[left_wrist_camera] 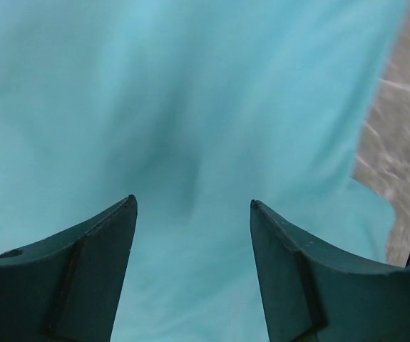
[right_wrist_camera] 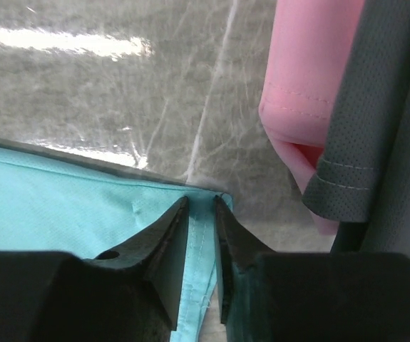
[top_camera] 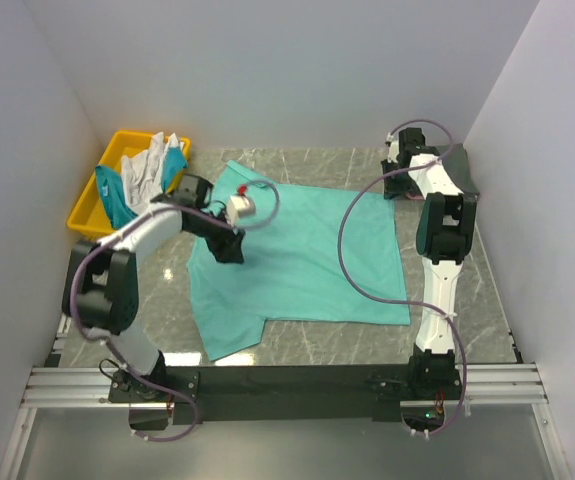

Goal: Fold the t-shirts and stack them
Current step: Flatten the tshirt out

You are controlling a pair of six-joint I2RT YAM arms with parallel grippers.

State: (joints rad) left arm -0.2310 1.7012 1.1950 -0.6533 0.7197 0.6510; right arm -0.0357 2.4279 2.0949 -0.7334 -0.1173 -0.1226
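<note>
Five shirts counted. Found sea-green t-shirt (top_camera: 307, 262) spread flat, directly under left gripper (left_wrist_camera: 192, 203) and reaching across to right gripper (right_wrist_camera: 201, 203). Logged left gripper jaws wide apart, hovering over plain smooth cloth. Logged right gripper jaws narrow, straddling hemmed corner of same shirt; could not tell whether pinched or merely touching. Spotted pink t-shirt (right_wrist_camera: 304, 71) and dark grey t-shirt (right_wrist_camera: 376, 107) just beyond right gripper, off to its right, grey overlapping pink, stitched hems visible. Saw white t-shirt (top_camera: 147, 168) and teal t-shirt (top_camera: 115, 200) heaped in yellow bin (top_camera: 85, 212), beyond left gripper and off to its left, well apart from it. Noted grey marbled table (top_camera: 402, 309) with pale veins, glare patch ahead of right gripper; plain white walls (top_camera: 297, 70) on three sides.
</note>
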